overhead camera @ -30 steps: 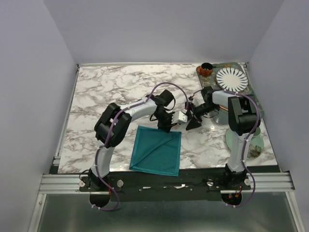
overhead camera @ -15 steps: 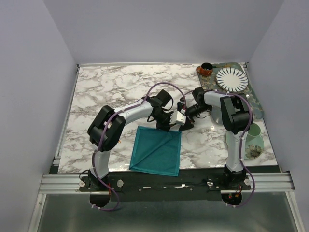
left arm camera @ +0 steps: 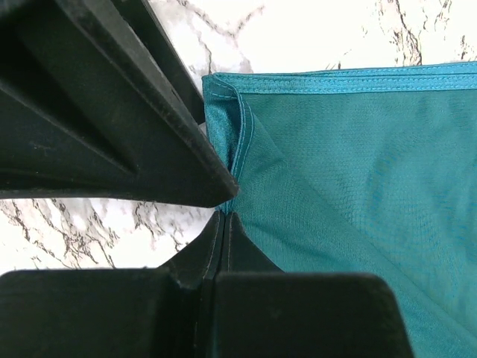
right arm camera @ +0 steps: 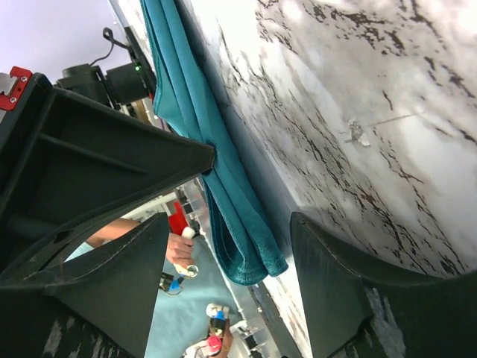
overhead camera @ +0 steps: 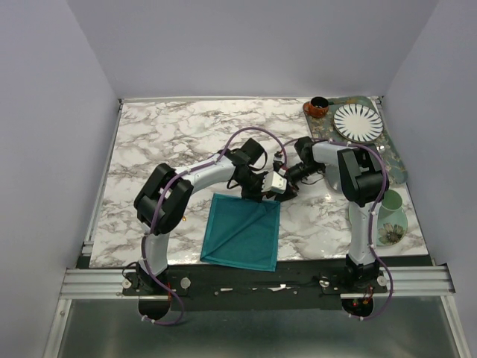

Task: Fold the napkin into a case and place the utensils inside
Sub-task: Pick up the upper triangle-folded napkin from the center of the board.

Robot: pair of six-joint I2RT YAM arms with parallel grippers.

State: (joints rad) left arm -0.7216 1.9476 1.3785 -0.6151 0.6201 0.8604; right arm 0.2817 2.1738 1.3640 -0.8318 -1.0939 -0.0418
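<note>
Napkin (overhead camera: 242,233): we are logging it as lying folded on the marble table (overhead camera: 171,142), near the front edge, between the two arm bases.

Left claw (left arm camera: 223,212): we are seeing it pressed together on the cloth's far edge, close to a corner.

Right claw (overhead camera: 289,190): we are seeing it spread, a cloth corner lying between its fingers (right arm camera: 112,149), untouched.

Utensils: we are not making them out.

Risks we are noting:
- the right claw catching one layer only
- the right claw pulling against the left pinch and bunching the fold
- the claws bumping, being so near each other

Left tool (left arm camera: 224,211) clamped on napkin (left arm camera: 358,194) hem.
</note>
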